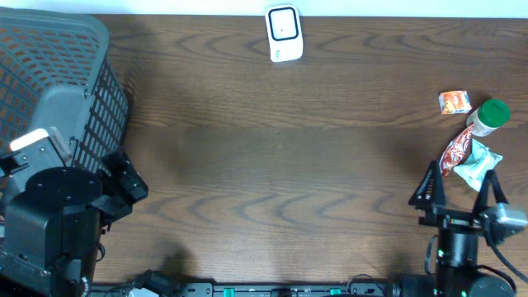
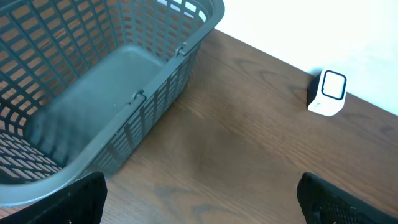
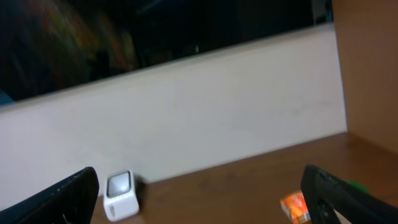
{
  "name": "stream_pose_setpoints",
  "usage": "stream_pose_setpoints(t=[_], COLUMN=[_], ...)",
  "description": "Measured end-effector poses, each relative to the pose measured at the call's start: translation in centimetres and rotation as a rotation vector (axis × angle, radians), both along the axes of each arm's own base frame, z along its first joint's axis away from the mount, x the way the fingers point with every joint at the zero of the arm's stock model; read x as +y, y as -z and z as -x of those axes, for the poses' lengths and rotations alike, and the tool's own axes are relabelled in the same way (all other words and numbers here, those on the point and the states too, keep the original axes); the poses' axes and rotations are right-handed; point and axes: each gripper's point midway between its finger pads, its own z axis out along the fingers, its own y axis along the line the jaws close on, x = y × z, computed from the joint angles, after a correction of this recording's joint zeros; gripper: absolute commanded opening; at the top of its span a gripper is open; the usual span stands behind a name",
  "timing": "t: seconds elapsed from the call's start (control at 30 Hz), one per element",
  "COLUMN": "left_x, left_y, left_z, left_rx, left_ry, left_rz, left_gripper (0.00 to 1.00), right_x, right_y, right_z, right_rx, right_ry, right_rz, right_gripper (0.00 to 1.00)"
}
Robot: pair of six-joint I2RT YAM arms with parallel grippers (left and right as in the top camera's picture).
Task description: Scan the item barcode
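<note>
So your right tool (image 1: 461, 183) and left tool (image 2: 199, 202) both sit spread and empty. The items (image 1: 472, 158) lie just beside the right one, likely for pickup. The scanner (image 1: 283, 33) stands at the surface's far edge, and the basket (image 2: 155, 93) waits on the left.

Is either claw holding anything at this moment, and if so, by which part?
Nothing is held. The left claw and the right claw both stand open and empty; the items lie ungripped on the table.
</note>
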Motion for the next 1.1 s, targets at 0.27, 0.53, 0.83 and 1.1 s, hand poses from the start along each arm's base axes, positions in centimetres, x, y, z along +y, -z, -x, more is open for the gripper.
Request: stream_pose_setpoints(t=[0.27,0.53,0.83,1.1], left_x=[0.0,0.0,0.0,0.0], left_y=[0.0,0.0,0.0,0.0], left_z=[0.0,0.0,0.0,0.0], left_rx=[0.000,0.000,0.000,0.000], left_ry=[0.000,0.000,0.000,0.000], left_rz=[0.000,0.000,0.000,0.000], left_gripper=[0.98,0.98,0.98,0.98], right_x=[-0.2,-0.4,-0.5,-0.5], right_y=[7.2,11.6,15.0,15.3], right_z=[-2.5,-3.4,-3.8,-3.8], right_rx=[0.153,0.244,0.314,0.319], right_ry=[0.008,0.016,0.020,0.022], right_rz=[-0.008,-0.012,-0.014,-0.014], right_gripper=[0.99,0.99,0.99,0.99])
